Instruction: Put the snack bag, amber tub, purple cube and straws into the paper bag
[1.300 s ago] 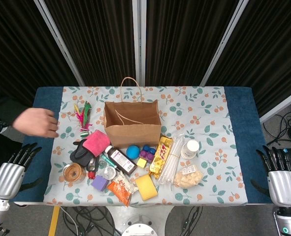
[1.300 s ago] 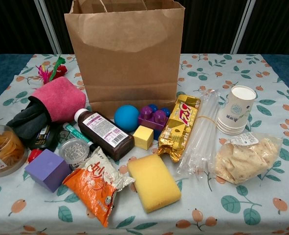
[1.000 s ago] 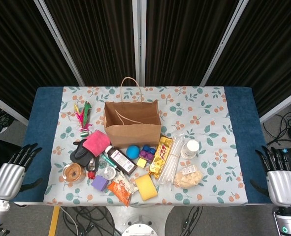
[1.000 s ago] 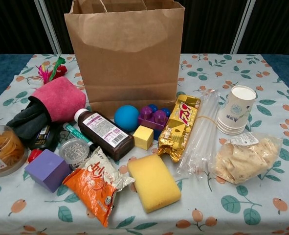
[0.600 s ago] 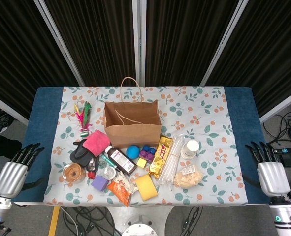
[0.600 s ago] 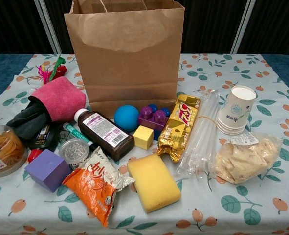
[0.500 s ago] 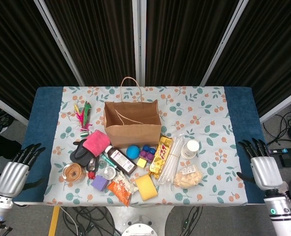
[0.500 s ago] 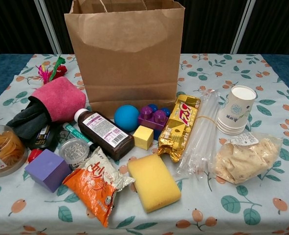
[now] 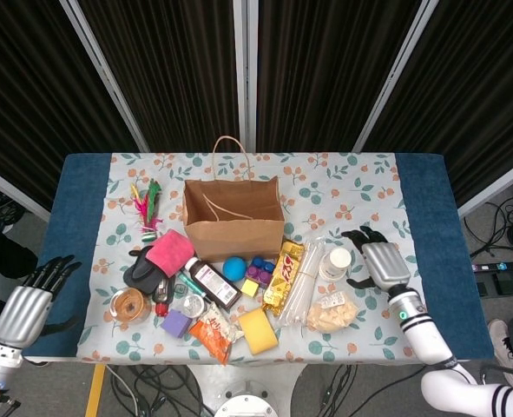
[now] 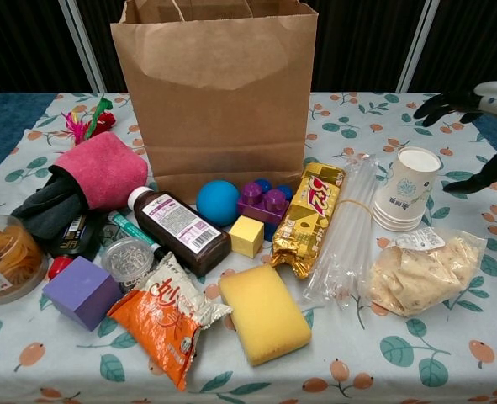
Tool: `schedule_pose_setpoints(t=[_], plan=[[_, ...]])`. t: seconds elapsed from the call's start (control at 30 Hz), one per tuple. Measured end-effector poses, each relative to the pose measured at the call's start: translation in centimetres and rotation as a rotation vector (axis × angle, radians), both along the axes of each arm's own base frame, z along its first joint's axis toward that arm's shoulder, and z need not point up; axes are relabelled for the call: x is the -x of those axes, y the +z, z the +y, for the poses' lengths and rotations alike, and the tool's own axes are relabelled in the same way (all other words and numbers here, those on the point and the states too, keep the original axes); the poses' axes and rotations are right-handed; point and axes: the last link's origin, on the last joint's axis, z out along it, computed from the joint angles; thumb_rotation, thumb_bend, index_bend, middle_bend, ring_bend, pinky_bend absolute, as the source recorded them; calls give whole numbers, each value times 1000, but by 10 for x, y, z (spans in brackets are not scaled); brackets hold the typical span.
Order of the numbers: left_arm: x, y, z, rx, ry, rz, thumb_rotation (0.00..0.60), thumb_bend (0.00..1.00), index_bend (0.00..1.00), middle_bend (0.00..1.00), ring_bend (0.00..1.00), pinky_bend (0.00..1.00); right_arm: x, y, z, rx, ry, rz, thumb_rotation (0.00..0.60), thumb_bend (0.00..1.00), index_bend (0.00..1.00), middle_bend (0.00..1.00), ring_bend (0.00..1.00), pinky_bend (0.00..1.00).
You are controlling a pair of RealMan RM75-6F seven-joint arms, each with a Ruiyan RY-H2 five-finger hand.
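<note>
The brown paper bag stands upright and open mid-table. In front of it lie the orange snack bag, the purple cube and, further left, the amber tub. A bundle of clear straws lies right of the gold wrapper. My right hand hovers with fingers spread just right of the paper cups, holding nothing. My left hand is off the table's front left corner, fingers apart and empty.
Stacked paper cups, a clear bag of crackers, a gold snack bar, a yellow sponge, a brown bottle, a blue ball and a pink cloth crowd the bag's front.
My right hand has swung in from beyond the table's right front edge to beside the paper cups and now shows in the chest view. The left hand has barely moved.
</note>
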Motion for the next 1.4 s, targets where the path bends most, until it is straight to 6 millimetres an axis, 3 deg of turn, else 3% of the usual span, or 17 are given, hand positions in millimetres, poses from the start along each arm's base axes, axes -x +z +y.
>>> schedule_pose_setpoints(t=[0.4, 0.57, 0.7, 0.9, 1.03, 1.27, 1.4], plan=[[2, -1, 7, 1, 5, -1, 600, 95, 174, 192, 126, 209, -1, -35, -13, -16, -49, 6, 600, 140, 350, 257, 187, 304], [3, -1, 7, 0, 9, -2, 600, 96, 176, 192, 126, 210, -5, -38, -14, 18, -44, -9, 600, 210, 537, 351, 317, 468], [3, 0, 6, -4, 9, -4, 600, 95, 177, 192, 126, 209, -10, -32, -14, 56, -31, -26, 600, 238, 577, 378, 350, 518], [1, 0, 6, -4, -2, -7, 600, 94, 180, 192, 126, 210, -28, -2, -15, 136, 17, -70, 600, 249, 583, 384, 357, 534], [-1, 0, 7, -3, -8, -7, 600, 95, 180, 192, 126, 209, -52, 25, -18, 199, 76, -116, 600, 249, 593, 391, 357, 534], [-2, 2, 10, -11, -12, -8, 600, 96, 180, 192, 126, 210, -122, 82, -25, 330, 216, -195, 600, 254, 597, 396, 357, 534], [-3, 6, 12, -19, -13, -9, 600, 96, 180, 192, 126, 210, -155, 93, -31, 366, 274, -214, 600, 254, 597, 399, 357, 534]])
